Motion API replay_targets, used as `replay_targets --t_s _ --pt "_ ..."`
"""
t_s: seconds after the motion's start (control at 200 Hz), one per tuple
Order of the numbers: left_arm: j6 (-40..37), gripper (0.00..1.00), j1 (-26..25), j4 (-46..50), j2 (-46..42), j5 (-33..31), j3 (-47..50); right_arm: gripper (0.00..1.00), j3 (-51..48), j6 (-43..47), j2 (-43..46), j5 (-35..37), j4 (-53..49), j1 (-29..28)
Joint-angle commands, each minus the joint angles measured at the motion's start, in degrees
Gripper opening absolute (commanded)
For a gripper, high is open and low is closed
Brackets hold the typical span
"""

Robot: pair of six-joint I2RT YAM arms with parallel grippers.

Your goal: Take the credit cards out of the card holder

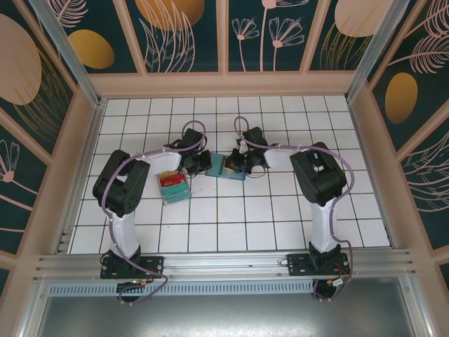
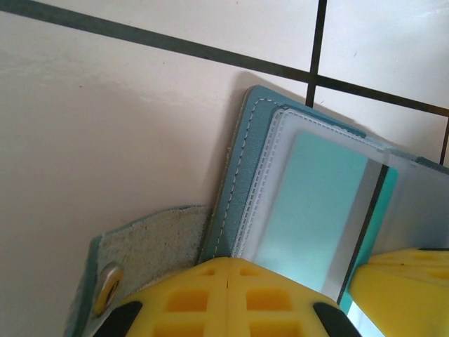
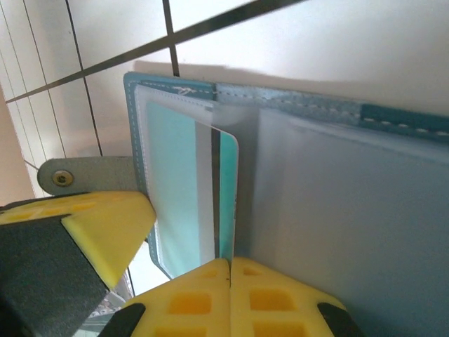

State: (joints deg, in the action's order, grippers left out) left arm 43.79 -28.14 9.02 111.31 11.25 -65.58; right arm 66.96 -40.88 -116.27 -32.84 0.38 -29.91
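Observation:
The teal card holder (image 1: pixel 223 168) lies open on the white tiles between both grippers. My left gripper (image 1: pixel 203 163) is shut on the holder's near edge (image 2: pixel 242 161), pinching the stitched cover and clear sleeve at its fingertips (image 2: pixel 230 261). A pale teal credit card (image 3: pixel 226 189) with a dark stripe sticks out of a clear pocket. My right gripper (image 3: pixel 229 261) is shut on that card's lower edge, close beside the left one (image 1: pixel 235 165). The same card (image 2: pixel 316 203) shows through the sleeve in the left wrist view. The holder's inner pockets (image 3: pixel 365 210) lie flat to the right.
A clear plastic tray (image 1: pixel 172 186) with red and yellow contents sits just left of the holder, near the left arm. The holder's snap strap (image 2: pixel 140 246) lies flat on the tile. Wooden walls with aluminium posts surround the table.

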Motion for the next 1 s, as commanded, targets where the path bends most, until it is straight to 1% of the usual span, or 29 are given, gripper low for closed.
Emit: replay_targets --t_s 0.0,0.335,0.581,0.851,0.946,0.971,0.996 --pt "0.2 0.0 0.4 7.3 3.2 -5.5 1.6 0.0 -2.6 0.1 3.0 0.5 -0.6 0.7" --pt "0.2 0.0 0.4 7.2 2.9 -4.8 1.4 0.0 -6.0 0.6 6.9 0.2 -0.1 2.6" --pt "0.2 0.0 0.4 7.0 2.7 -4.0 1.1 0.0 -9.7 1.0 11.9 0.0 0.8 4.1" --pt "-0.2 0.0 0.4 6.6 -0.8 -3.4 -1.3 0.0 -10.5 3.8 17.7 -0.4 0.1 5.6" --pt "0.0 0.08 0.4 5.7 -2.6 -2.5 -1.9 0.0 -10.6 4.6 19.6 -1.0 -0.1 6.3" --pt "0.1 0.13 0.4 5.1 -3.3 -2.0 -1.8 0.0 -10.8 5.1 20.2 -1.2 0.0 6.4" --pt "0.3 0.23 0.4 4.3 -4.1 -1.6 -1.7 0.0 -10.7 5.6 20.8 -1.3 0.0 6.5"
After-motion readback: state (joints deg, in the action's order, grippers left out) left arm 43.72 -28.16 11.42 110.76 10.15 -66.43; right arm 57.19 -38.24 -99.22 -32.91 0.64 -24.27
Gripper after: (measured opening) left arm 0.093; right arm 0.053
